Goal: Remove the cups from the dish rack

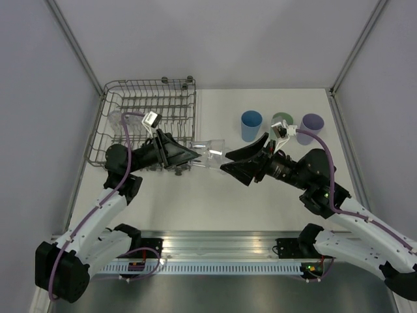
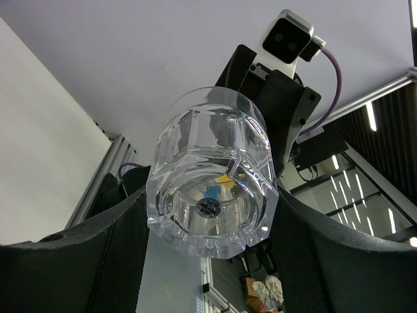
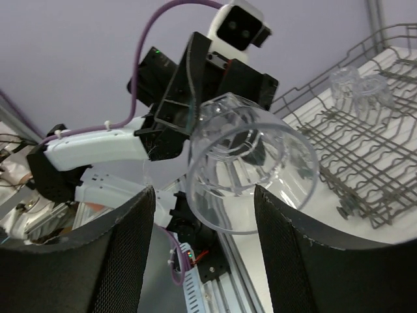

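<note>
My left gripper [image 1: 193, 155] is shut on the base of a clear cup [image 1: 210, 151] and holds it on its side in mid-air between the two arms. In the left wrist view the cup's base [image 2: 210, 208] sits between my fingers [image 2: 124, 254]. My right gripper [image 1: 227, 161] is open, its jaws either side of the cup's left wall at its open mouth [image 3: 251, 173] with a gap on the left side. The grey wire dish rack [image 1: 150, 83] stands at the far left; two clear cups [image 3: 358, 87] stand in it. Blue [image 1: 251, 125], green [image 1: 281, 120] and purple [image 1: 312, 124] cups stand on the table.
The three coloured cups stand in a row at the far right, just behind my right arm. The rack [image 3: 365, 163] lies behind and left of my left arm. Grey walls close the table on both sides and at the back.
</note>
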Available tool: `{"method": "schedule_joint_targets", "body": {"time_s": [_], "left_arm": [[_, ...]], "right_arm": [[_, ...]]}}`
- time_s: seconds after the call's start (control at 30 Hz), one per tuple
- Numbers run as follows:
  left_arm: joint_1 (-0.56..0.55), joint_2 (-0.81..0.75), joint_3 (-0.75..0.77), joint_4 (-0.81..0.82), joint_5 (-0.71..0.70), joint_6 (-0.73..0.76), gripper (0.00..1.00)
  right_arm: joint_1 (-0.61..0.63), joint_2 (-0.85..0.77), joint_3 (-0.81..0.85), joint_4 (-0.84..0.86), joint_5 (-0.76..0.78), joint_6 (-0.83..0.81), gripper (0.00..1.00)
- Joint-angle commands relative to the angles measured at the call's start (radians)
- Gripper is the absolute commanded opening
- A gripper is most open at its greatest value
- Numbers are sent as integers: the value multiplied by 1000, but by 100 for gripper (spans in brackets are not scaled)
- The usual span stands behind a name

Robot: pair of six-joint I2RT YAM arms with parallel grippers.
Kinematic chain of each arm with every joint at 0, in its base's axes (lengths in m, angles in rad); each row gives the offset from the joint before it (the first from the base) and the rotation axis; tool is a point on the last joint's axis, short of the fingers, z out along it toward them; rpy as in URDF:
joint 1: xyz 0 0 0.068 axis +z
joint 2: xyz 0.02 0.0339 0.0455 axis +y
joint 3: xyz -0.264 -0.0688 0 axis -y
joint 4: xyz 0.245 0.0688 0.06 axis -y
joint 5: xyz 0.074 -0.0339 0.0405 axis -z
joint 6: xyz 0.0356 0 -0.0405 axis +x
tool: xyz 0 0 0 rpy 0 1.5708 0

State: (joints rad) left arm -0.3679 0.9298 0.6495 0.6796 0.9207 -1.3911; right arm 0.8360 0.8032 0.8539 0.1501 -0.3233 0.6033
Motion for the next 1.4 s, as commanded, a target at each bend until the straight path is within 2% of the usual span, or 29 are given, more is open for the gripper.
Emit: {"method": "schedule_joint_targets", "body": {"time_s": [0.0,0.2,0.3,0.37,0.53,0.6,0.67,0.7,0.73,0.77,0.83,0.87,0.93,0.97,1.0,1.03,1.07,1.13,1.17,1.3,1.37], "left_arm": [[-6,-2,-4,130,13,-63,2],[-29,-6,24,108,29,-24,2],[-40,-25,55,-76,18,111,2],[-43,-35,61,-135,14,151,2],[-45,-25,56,-126,27,155,2],[-45,-17,61,-126,33,153,2],[-45,-13,70,-124,33,161,2],[-45,-11,75,-143,30,165,2],[-45,-8,82,-164,26,178,26],[-45,-6,102,-202,21,219,42],[-45,-6,151,-352,-14,279,95],[-45,-5,171,-403,-41,344,100],[-45,-9,237,-584,-83,417,100],[-45,-12,257,-639,-142,490,100],[-43,-17,281,-795,-187,530,100],[-43,-31,332,-860,-238,616,100],[-43,-39,355,-938,-358,654,100],[-43,-68,416,-1119,-495,757,100],[-43,-78,433,-1162,-616,786,100],[-43,-121,484,-1308,-787,903,100],[-43,-138,504,-1369,-857,963,100]], "right_arm": [[3,19,36,91,-121,35,67],[5,60,57,86,-148,35,57],[5,89,82,83,-175,35,51],[3,99,89,86,-198,32,43],[5,105,91,75,-207,10,25],[3,102,91,68,-212,1,11],[3,97,91,46,-203,-17,6],[3,96,99,33,-197,-26,0],[3,93,105,-4,-189,-42,0],[5,85,111,-26,-180,-52,1],[3,79,138,-110,-132,-102,0],[3,74,148,-141,-117,-118,0],[5,74,181,-254,-51,-175,0],[5,76,194,-291,-25,-198,0],[5,79,221,-378,39,-236,0],[5,91,237,-423,81,-259,1],[3,99,250,-466,117,-278,0],[3,134,299,-593,235,-328,0],[3,149,316,-634,263,-344,0],[2,252,416,-857,420,-421,0],[-2,312,438,-902,476,-442,1]]}}
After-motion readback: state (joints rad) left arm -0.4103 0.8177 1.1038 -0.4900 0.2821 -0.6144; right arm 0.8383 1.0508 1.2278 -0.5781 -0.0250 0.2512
